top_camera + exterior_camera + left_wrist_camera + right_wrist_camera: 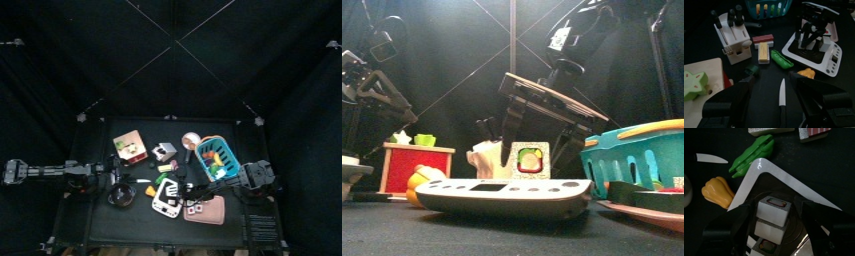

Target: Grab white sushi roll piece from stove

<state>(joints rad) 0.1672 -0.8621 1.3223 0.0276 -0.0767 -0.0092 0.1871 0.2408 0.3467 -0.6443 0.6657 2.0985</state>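
Sushi pieces (773, 217) sit between the right gripper's (771, 228) spread, empty fingers; lower squarely, then close gently.

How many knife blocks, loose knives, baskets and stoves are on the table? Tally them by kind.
knife block: 1
loose knife: 1
basket: 1
stove: 1
Total: 4

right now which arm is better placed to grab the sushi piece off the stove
Right. Its open gripper hangs directly over the white sushi pieces on the stove, jaws either side. The left gripper rests away, over the knife.
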